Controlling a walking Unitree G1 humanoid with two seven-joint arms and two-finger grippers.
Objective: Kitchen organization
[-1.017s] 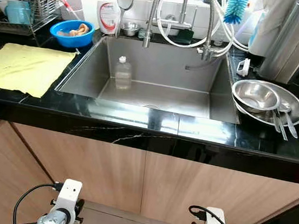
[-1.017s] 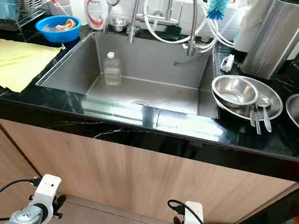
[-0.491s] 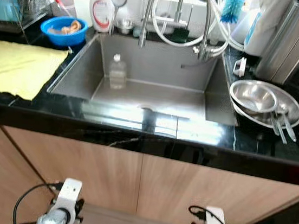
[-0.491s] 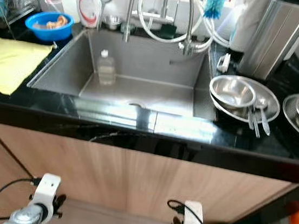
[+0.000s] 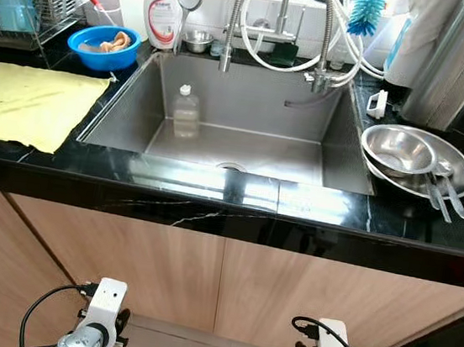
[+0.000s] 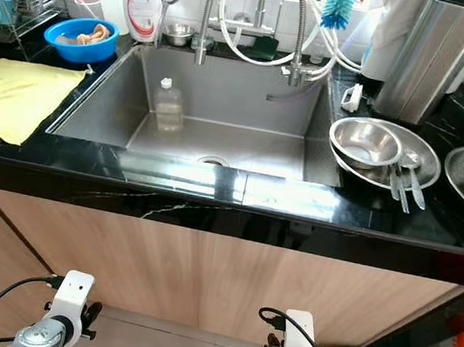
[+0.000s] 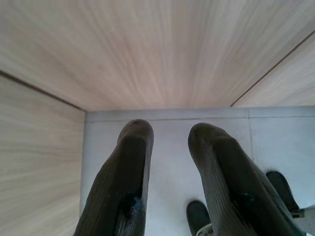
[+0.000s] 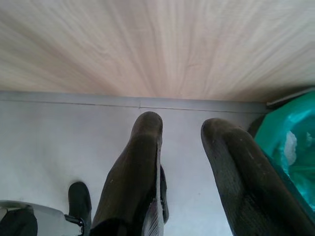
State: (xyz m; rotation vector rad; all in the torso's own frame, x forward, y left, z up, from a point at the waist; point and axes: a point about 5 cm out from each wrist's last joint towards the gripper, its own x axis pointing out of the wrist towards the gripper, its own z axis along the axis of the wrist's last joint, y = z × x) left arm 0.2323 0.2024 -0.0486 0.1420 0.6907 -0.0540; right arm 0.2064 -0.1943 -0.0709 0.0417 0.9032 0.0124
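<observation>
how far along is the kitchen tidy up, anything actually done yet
Nothing looks done yet. Both arms hang low by the cabinet doors, the left tool and right tool open and holding nothing. Nothing is in hand. Left to sort: the plastic bottle standing in the sink, the steel bowl and spoons on the plate to the right, the yellow cloth and blue bowl on the left counter.

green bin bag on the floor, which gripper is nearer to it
Right. The right gripper hangs right beside the green bin bag; the left gripper hangs farther off, by the cabinet doors.
</observation>
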